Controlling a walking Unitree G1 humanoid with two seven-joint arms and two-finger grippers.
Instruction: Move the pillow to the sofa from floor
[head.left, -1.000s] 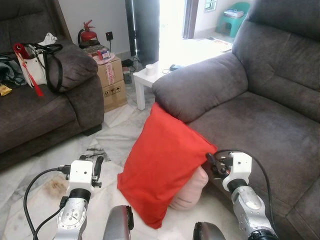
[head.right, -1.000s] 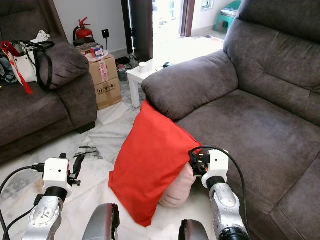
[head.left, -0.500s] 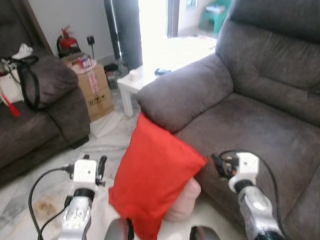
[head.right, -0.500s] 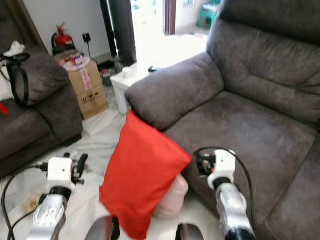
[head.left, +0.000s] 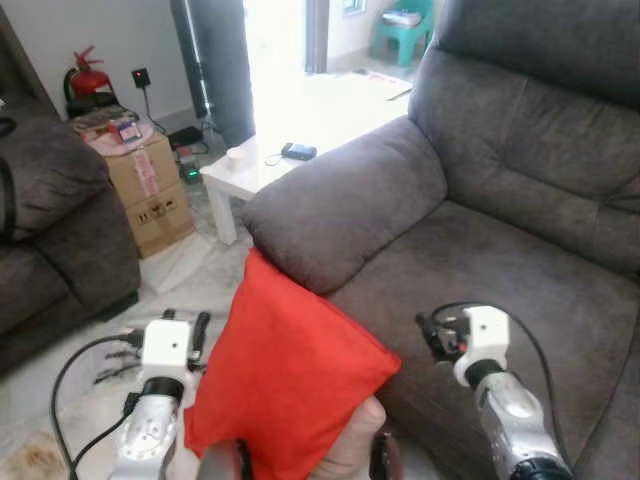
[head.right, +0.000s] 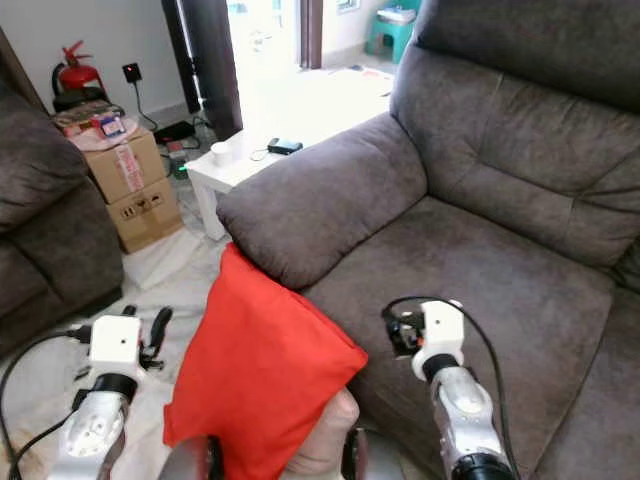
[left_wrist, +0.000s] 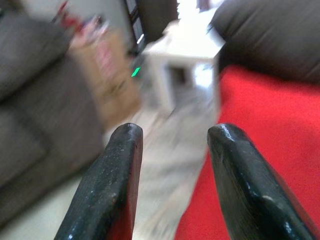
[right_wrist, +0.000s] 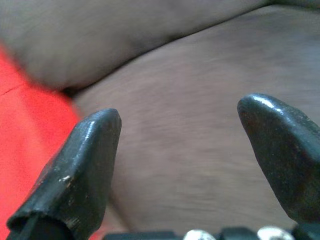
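The red pillow stands tilted between my two arms, its top corner touching the underside of the grey sofa's armrest. A pale pink bulge shows under its lower edge. Whether the pillow rests on the floor is hidden. My left gripper is open just left of the pillow, with red fabric beside its fingers. On the pillow's right, my right gripper is open wide and points at the sofa seat, holding nothing.
A white low table with a cup and a dark small object stands beyond the armrest. Cardboard boxes and a second dark sofa are at the left. Marble floor lies between. A red fire extinguisher stands by the wall.
The whole view has swung right and closer to the sofa. The pillow stays between my arms against the armrest; the bag on the left sofa has left the picture.
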